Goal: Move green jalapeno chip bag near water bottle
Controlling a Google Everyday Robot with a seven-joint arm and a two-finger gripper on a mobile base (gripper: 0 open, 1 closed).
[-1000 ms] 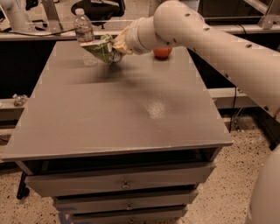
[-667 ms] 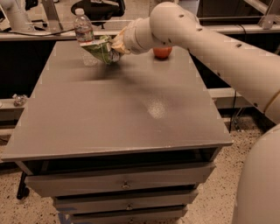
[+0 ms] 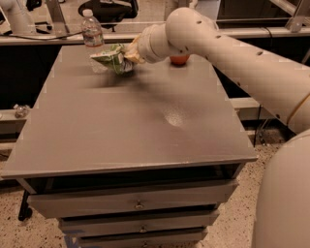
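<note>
The gripper [image 3: 130,52] sits at the far end of the table, just to the right of the water bottle [image 3: 93,34]. It is opening to release the green jalapeno chip bag [image 3: 111,58], and its pale yellowish fingers [image 3: 132,48] meet the bag's right end. The bag sticks out leftward from the claw toward the bottle. Its crumpled green foil overlaps the bottle's lower part in this view, so whether the two touch cannot be told. A white strip runs along the bag's upper left edge. Any print on the foil is too crumpled and small to read.

The bottle stands upright near the back left of the grey table [image 3: 131,131], with a white cap on top. A pale label band around its middle carries reddish marks, but no word on it is legible. A soft shadow lies on the tabletop below and to the right of the bottle, under the bag.

The white arm [image 3: 232,63] reaches in from well to the right of the bottle, with small dark holes dotting its shell. A round orange-red object [image 3: 179,59] peeks out under the arm, farther right of the bottle than the gripper is.

Below the tabletop, well in front of the bottle, are stacked grey drawers [image 3: 135,203] with small knobs. Behind the bottle stands a dark office chair [image 3: 109,8].
</note>
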